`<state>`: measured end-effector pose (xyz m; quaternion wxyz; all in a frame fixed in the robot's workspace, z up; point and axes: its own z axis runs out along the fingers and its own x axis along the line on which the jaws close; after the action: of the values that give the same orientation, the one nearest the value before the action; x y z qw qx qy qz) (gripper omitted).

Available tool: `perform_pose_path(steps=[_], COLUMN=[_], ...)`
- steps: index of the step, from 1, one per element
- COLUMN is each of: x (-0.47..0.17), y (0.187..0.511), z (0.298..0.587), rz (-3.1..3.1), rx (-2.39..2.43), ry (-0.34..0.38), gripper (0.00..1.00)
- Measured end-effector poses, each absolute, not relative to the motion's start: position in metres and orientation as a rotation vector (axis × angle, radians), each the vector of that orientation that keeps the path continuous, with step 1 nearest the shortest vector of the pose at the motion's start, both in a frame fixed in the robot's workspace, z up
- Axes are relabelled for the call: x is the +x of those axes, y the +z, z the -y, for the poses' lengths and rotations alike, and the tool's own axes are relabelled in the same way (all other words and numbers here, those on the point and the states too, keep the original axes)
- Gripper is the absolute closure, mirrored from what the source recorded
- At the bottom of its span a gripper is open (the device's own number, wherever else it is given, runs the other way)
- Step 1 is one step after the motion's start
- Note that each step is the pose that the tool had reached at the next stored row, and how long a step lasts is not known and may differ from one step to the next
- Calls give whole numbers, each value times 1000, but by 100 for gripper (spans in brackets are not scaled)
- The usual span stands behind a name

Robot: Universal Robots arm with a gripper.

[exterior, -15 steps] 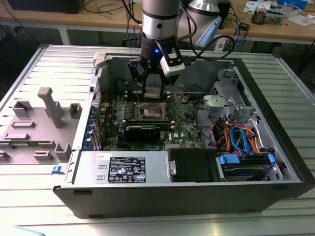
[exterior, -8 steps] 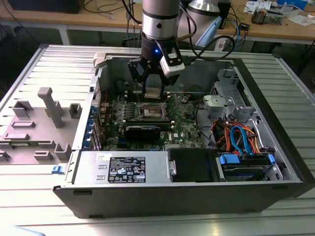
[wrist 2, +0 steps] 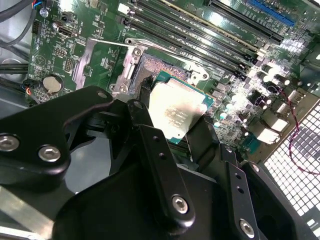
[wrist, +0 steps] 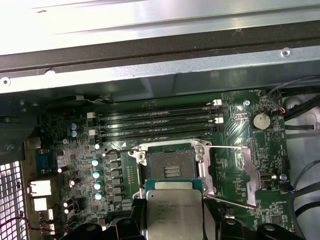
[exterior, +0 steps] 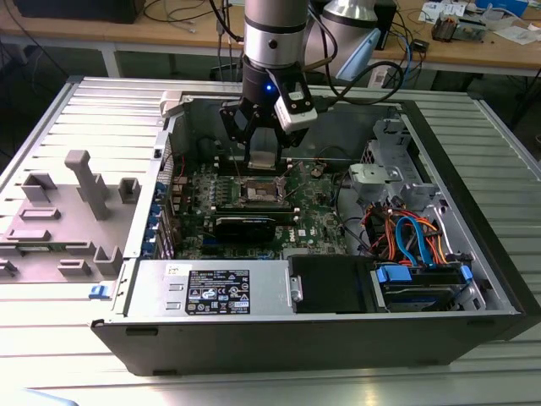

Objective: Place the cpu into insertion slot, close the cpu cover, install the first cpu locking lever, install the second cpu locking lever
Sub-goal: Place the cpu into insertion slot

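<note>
Silvery-grey top up, the cpu [wrist: 174, 212] sits clamped flat between the black fingers of the gripper [wrist 2: 174, 115]; we see it hanging inside the open case [exterior: 473, 279], over the green board [wrist: 240, 135]; the insertion slot [wrist: 171, 167] lies below the chip, open, its dark centre bare, the two clearly apart; by our judgement the chip's edges run roughly square to the socket's rim, and the slot is close to straight down from the gripper; nothing is seated yet.

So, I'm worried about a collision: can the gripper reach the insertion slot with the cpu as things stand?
Probably yes: the gripper holds the cpu above the insertion slot, the cpu cover lies flipped open, and nothing covers the socket.
</note>
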<state>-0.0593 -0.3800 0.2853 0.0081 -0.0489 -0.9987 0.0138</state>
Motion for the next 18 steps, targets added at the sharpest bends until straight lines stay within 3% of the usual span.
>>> perform_pose_path(steps=[18], x=[-59], y=[285], z=[380], rz=[3120], rx=[-170], ry=[46], gripper=[45])
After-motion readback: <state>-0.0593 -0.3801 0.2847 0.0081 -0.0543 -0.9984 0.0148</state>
